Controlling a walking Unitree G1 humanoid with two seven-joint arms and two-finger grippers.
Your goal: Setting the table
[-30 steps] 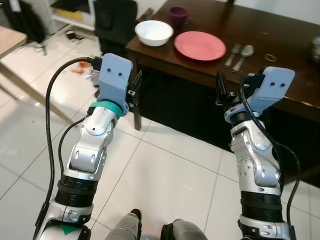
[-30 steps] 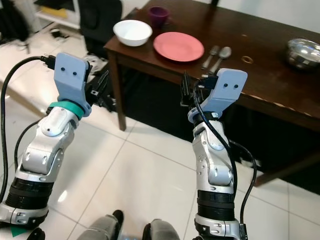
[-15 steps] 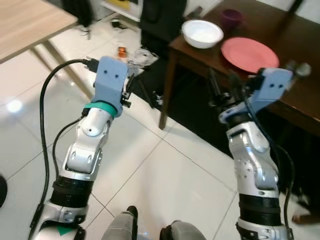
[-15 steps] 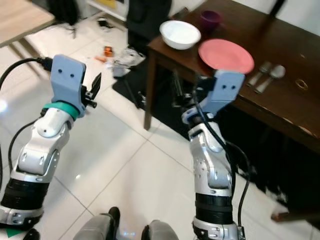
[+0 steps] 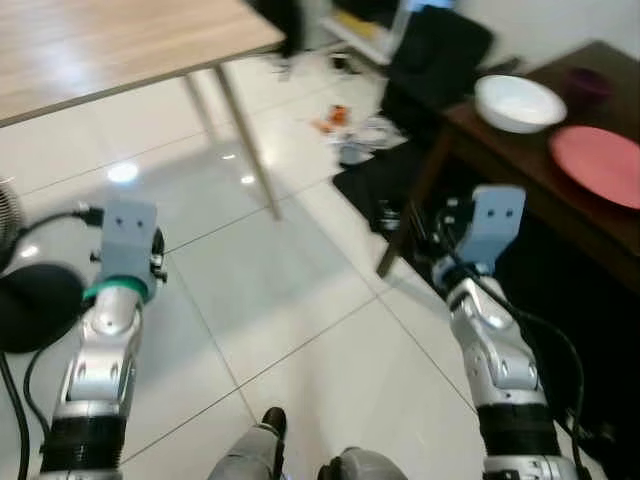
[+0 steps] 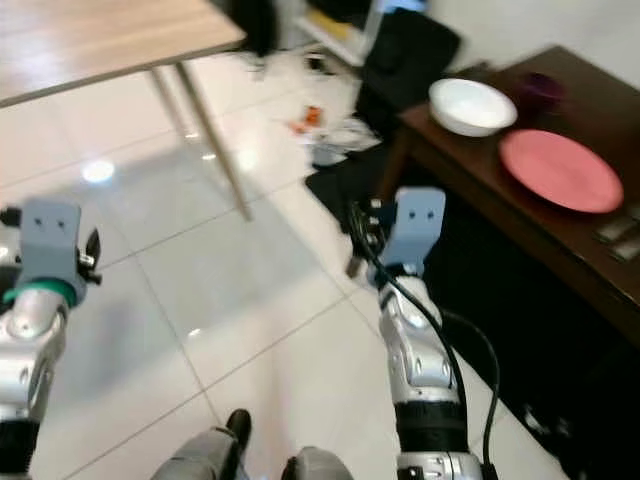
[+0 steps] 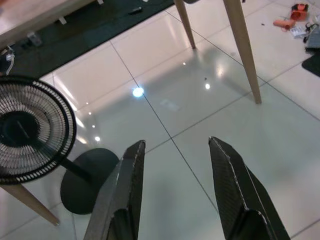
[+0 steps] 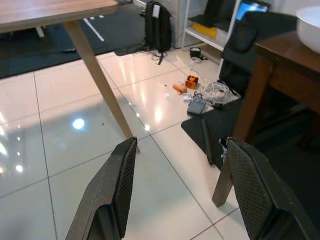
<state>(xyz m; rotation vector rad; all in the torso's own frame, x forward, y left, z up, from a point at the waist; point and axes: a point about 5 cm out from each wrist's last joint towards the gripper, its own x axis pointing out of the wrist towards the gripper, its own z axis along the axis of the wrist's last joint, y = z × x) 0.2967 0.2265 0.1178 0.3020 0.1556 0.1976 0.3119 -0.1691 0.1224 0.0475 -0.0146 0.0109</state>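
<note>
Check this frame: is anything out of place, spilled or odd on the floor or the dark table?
Yes: loose clutter, small orange bits, cables and a grey item, lies scattered on the white tile floor near the dark table corner. On the table, the white bowl and pink plate sit flat and look orderly. Both grippers hold nothing.

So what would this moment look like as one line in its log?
left gripper: open, empty, over floor | right gripper: open, empty | white bowl, pink plate: on dark table | light wooden table: ahead-left

Head stereo pair looked forward and down over the floor (image 5: 290, 290); both wrist cameras faced along their fingers (image 8: 120, 185) across it.
</note>
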